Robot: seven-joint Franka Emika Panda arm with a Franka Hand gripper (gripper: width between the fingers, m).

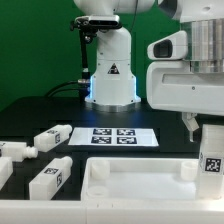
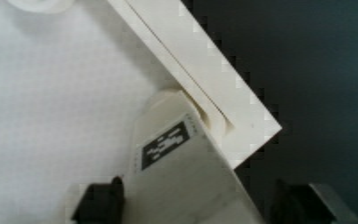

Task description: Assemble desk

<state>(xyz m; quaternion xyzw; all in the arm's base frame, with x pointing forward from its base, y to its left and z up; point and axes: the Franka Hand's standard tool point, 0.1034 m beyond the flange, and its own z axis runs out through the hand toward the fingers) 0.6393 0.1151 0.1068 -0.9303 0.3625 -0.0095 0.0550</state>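
The white desk tabletop (image 1: pixel 138 176) lies flat at the front of the table, rim up. A white leg (image 1: pixel 212 158) with a black-and-white tag stands upright at the tabletop's corner, on the exterior view's right. My gripper (image 1: pixel 204 128) hangs right over this leg. In the wrist view the tagged leg (image 2: pixel 172 150) runs between my fingers (image 2: pixel 101 202), with the tabletop's rim (image 2: pixel 190 62) beyond it. My gripper (image 2: pixel 208 206) stands open around the leg: one finger is close to it, and a dark gap shows on the other side.
Several loose white legs (image 1: pixel 52 135) lie on the exterior view's left, one (image 1: pixel 50 178) near the tabletop. The marker board (image 1: pixel 120 137) lies on the black table behind the tabletop. The robot's base (image 1: pixel 110 75) stands at the back.
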